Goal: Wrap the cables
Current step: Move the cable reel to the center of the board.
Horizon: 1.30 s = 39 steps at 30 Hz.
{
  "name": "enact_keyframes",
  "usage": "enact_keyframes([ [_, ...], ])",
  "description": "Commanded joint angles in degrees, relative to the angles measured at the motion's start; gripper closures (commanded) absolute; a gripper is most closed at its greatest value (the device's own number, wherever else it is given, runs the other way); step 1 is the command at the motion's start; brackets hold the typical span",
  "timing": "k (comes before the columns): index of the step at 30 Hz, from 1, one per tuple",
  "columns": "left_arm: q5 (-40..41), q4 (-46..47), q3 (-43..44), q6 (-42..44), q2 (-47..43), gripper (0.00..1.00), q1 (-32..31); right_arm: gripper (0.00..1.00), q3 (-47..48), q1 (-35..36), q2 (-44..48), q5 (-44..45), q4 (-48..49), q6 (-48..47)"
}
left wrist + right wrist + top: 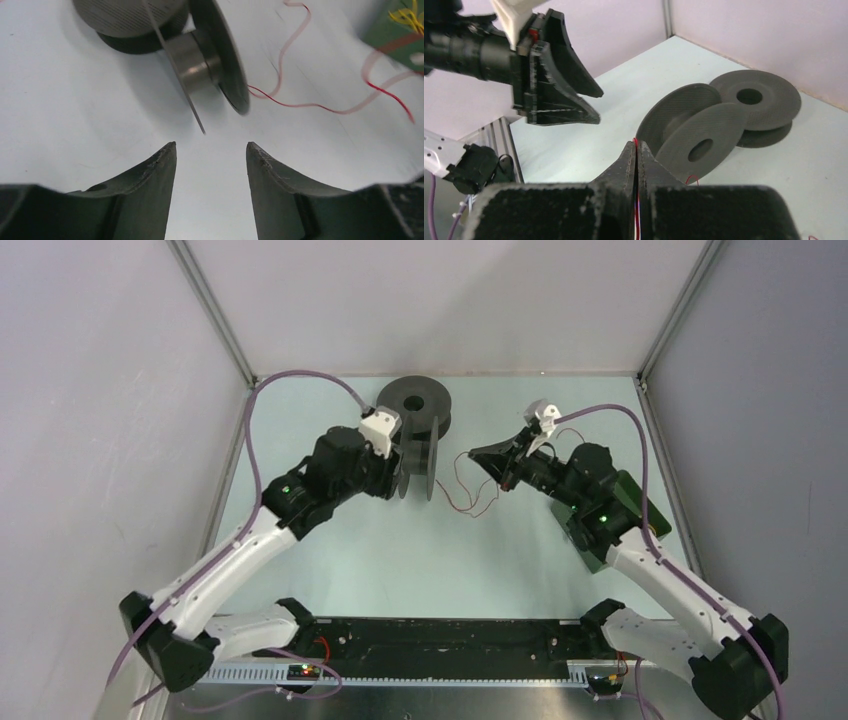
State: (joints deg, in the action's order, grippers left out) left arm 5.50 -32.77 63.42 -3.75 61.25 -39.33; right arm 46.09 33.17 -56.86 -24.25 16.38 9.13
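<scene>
Left claw (211, 146): we see it spread, empty.
Right claw (637, 146): pinching thin red cable (300, 105).
Upright spool (696, 135): ridged dark grey discs.

A pale, faintly greenish-white desk (400, 560) sits inside a boxed-in cell. Plain matte panels of lilac-grey close it on three sides: a back wall (440, 300), a left wall (80, 440) and a right wall (780, 390). Slim metal posts (213, 312) stand at the two far corners where the panels meet. Along the desk's near edge runs a black plate (450, 635), with a slotted grey rail (430, 673) just in front of it. The light is soft and even, and shadows on the desk are faint.
</scene>
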Motion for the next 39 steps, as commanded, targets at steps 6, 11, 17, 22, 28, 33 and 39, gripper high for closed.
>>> enact_keyframes([
  [6, 9.9, 14.8, 3.3, -6.4, 13.2, 0.43, 3.0, 1.00, -1.1, -3.6, 7.2, 5.3, -6.2, 3.0],
  [11, 9.3, 16.1, 3.6, -8.2, 17.8, 0.46, 4.9, 1.00, -1.3, -4.5, 9.1, 4.3, -7.8, 2.5],
  [17, 7.3, 16.3, 3.2, -5.4, 20.0, 0.73, 5.7, 1.00, -1.5, -5.7, 10.0, 3.9, -8.7, 0.9],
  [22, 2.4, 15.4, 0.4, -1.6, 15.6, 0.93, 5.7, 1.00, -1.9, -7.8, 10.4, 2.8, -8.5, 0.2],
  [28, -6.6, 12.1, -4.6, 3.3, 6.9, 1.00, 5.7, 1.00, -2.7, -9.6, 8.5, 1.5, -1.1, -3.5],
  [33, -14.6, 10.1, -7.7, 8.2, 0.8, 1.00, 5.7, 1.00, -1.8, -12.8, 6.8, 1.1, 6.2, -9.5],
  [39, -21.5, 9.1, -10.7, 10.0, -3.1, 1.00, 5.7, 1.00, 6.3, -18.2, -0.2, 0.9, 7.3, -19.0],
])
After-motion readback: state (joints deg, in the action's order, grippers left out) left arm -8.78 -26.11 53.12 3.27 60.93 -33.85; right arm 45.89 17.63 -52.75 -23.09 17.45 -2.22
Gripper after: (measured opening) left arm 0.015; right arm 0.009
